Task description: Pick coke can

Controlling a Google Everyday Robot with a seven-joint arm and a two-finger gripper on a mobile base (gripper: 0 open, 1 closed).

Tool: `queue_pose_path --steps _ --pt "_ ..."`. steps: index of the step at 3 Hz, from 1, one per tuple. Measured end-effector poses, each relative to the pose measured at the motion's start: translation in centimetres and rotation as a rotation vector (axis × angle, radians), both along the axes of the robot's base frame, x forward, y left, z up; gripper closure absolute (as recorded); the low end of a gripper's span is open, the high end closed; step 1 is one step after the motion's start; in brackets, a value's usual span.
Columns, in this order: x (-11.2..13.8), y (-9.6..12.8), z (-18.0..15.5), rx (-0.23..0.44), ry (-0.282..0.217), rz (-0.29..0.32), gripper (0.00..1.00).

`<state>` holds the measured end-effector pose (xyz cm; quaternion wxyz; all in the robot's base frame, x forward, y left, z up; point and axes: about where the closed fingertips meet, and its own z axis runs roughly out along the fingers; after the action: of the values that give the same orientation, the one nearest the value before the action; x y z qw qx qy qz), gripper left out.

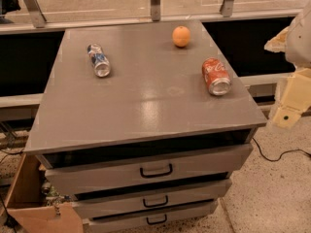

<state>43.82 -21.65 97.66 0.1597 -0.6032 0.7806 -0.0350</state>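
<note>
The coke can is red with white script and lies on its side near the right edge of the grey cabinet top, its silver end towards me. My gripper hangs at the right edge of the view, off the cabinet, to the right of the can and higher. It holds nothing that I can see.
A blue-and-silver can lies on its side at the back left of the top. An orange sits at the back right. Below the top are three drawers with black handles. A cardboard box stands at the lower left, and a black cable runs on the floor at the right.
</note>
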Motion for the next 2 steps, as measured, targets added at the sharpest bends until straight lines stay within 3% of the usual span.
queue_pose_path --steps 1,2 --pt "0.0 0.0 0.0 0.000 0.000 0.000 0.00" --pt "4.7 1.0 -1.9 0.070 -0.015 -0.078 0.00"
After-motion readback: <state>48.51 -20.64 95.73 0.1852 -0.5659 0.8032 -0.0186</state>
